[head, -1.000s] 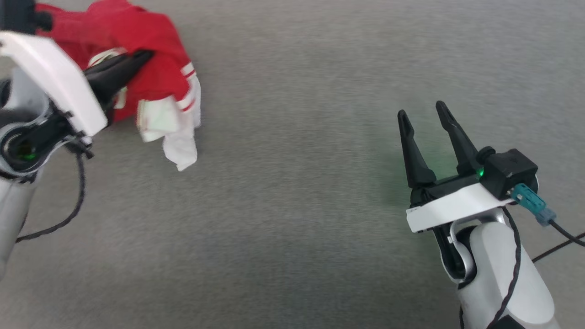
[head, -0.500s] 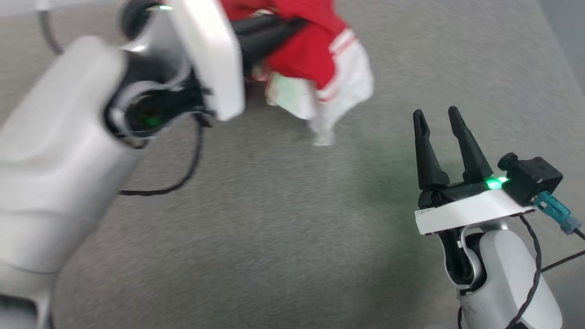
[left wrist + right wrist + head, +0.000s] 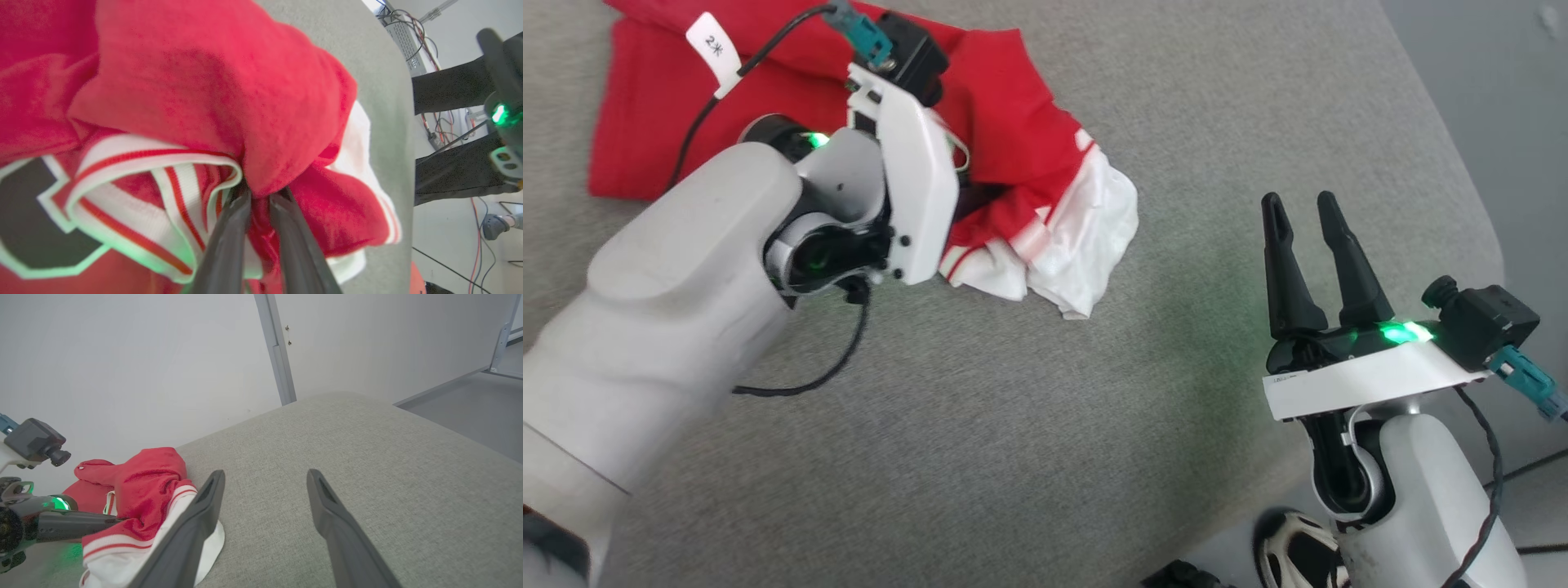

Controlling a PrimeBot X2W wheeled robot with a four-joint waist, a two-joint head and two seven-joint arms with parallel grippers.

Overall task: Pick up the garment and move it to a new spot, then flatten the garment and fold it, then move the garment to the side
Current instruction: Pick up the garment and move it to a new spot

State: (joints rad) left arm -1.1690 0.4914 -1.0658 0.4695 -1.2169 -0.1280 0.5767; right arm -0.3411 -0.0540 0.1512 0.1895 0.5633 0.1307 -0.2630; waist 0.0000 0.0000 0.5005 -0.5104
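Red shirt (image 3: 1013,122) at eleven o'clock, tight in left gripper (image 3: 261,197) jaws; right gripper (image 3: 1300,204) jaws apart at three o'clock.

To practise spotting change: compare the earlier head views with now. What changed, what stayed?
The left gripper carried the garment toward the right gripper and laid part on the grey surface; the view itself shifted too. Unchanged: left shut on garment, right open, empty.

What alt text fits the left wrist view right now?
The left hand is pinched shut on a bunched fold of the red garment, beside its red-and-white striped trim. Part of a black printed character shows at lower left, and the grey padded surface runs along the right.
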